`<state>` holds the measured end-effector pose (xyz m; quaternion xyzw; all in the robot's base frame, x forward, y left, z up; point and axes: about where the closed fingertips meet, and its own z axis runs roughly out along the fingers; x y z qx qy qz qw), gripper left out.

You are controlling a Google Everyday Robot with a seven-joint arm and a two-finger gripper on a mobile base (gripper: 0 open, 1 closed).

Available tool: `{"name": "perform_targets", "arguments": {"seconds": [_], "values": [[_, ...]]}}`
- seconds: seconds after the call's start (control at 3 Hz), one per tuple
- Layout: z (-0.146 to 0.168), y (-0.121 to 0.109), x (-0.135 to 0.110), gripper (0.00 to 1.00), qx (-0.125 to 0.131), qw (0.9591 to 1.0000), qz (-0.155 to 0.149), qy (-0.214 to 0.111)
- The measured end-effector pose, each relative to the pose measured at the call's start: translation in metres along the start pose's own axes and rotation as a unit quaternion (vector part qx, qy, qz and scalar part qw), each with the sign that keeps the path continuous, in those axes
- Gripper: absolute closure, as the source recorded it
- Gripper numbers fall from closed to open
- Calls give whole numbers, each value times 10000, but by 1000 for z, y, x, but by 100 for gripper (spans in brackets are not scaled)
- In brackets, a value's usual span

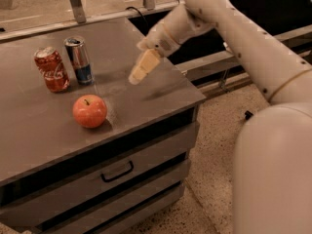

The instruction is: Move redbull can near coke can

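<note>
Here's the gripper (142,68), hanging in the air above the right-hand side of the worktop (161,89), not far in from the right edge, and it carries nothing. Spread or pressed together? From this angle it reads as one pale block, so I cannot tell.

Now the cans. The redbull can (79,60) stands upright toward the back of the worktop, left of centre, its long axis straight up and down. Just beside it, on the side of the left edge, stands the coke can (51,69), also upright, dented and a touch lopsided. Only a sliver of grey shows between them, and whether they actually touch at the base I can't make out.

The relation that matters: the redbull can lies well apart from the gripper, off toward the left edge and slightly toward the back, with bare worktop between the two. Any new reach would run leftward across that stretch and meet the slim can from its right flank, the side facing away from the coke can.

My read: the placement looks done.

An apple (89,110) sits nearer the front edge, ahead of both cans. The left edge of the worktop is cut off, and the robot's body fills the lower right.
</note>
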<state>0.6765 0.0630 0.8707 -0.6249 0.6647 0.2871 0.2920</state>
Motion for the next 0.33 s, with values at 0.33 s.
{"name": "perform_targets", "arguments": {"seconds": [0.33], "values": [[-19, -2, 26, 0, 135, 9997, 202, 20]]}}
